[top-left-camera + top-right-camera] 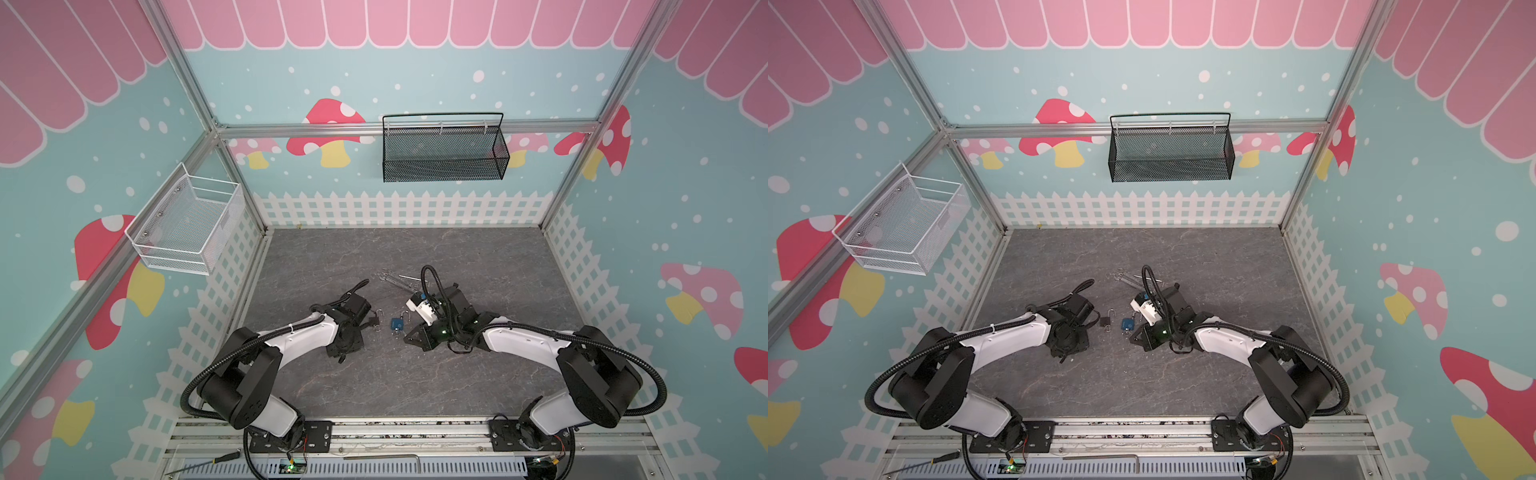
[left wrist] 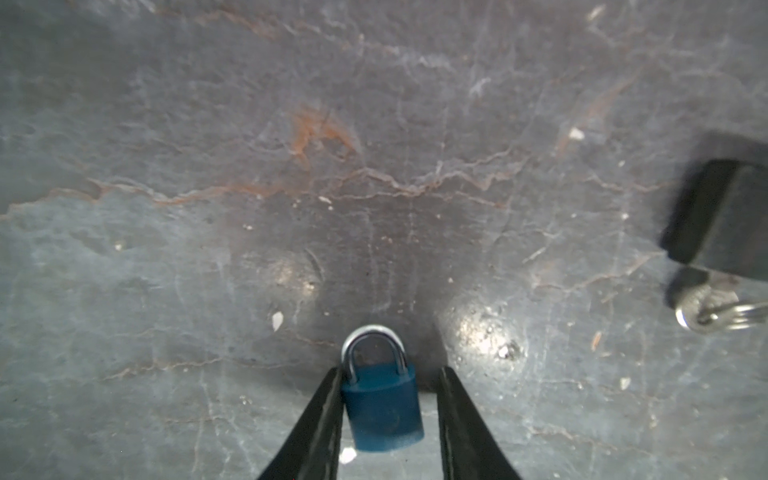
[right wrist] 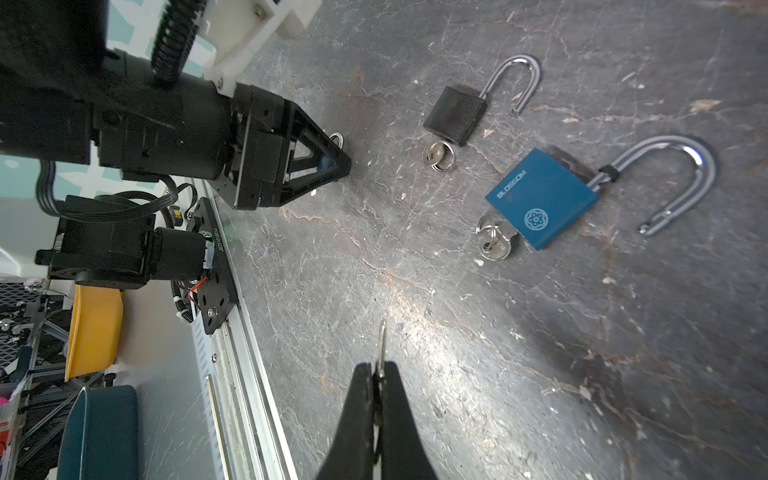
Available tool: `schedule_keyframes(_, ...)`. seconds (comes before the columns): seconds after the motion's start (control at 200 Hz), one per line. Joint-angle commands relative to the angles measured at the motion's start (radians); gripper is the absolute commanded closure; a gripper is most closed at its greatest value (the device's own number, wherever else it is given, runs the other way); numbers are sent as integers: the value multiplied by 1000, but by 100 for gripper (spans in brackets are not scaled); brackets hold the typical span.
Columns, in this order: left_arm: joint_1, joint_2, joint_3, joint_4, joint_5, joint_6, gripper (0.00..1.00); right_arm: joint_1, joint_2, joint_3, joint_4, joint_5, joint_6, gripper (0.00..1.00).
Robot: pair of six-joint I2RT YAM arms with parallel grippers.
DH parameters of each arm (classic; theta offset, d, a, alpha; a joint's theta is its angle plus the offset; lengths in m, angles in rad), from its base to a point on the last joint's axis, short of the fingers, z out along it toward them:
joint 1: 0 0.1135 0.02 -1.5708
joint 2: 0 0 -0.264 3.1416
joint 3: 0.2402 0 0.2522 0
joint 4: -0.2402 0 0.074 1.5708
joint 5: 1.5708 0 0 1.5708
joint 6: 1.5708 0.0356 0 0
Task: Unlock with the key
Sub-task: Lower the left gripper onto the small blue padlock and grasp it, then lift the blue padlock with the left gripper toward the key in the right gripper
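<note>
The left jaws are straddling the small lock (image 2: 380, 409), which is lying on the counter (image 3: 457, 374) with its shackle shut. One finger (image 2: 320, 424) is touching its side and the other is standing just clear, so nothing is pinching it yet. They seem to be set there to brace the body so it will not skate when a key goes in.

The right jaws are pressing together on the key (image 3: 381, 343), with the thin blade poking out edge-on past the tips, apparently so it can lead into a keyhole.

The big lock (image 3: 542, 199) is lying with its shackle swung open and its own key sitting in its base. The black lock (image 3: 455, 114) is lying just beside it, likewise open and keyed. The small lock is lying beyond the black one, toward the left arm, and the held key is hovering near the big lock on its other side, apart from it.

The small lock is looking matte blue and round-cornered under a bright steel hoop. The big lock is a flat blue slab with a white printed emblem and a chromed shackle, and the black lock is looking grainy. The counter is grey and slate-like, rust-veined, scuffed and flecked with crumbs.
</note>
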Motion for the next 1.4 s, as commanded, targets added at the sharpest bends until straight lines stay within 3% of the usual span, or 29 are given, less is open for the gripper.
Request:
schedule_keyframes(0.0, -16, 50, -2, -64, 8, 22, 64, 4, -3, -4, -8, -19, -4, 100)
schedule_keyframes(0.375, -42, 120, 10, -110, -14, 27, 72, 4, -6, 2, -7, -12, 11, 100)
schedule_keyframes(1.061, -75, 107, -35, -65, 43, 0, 65, 4, 5, 23, -15, -6, 6, 100)
schedule_keyframes(1.336, -64, 110, -62, -15, 73, -7, 78, 3, -1, 26, -18, 3, 9, 100)
schedule_keyframes(1.391, -56, 104, -61, -12, 69, -7, 85, 3, -2, 28, -18, 3, 10, 100)
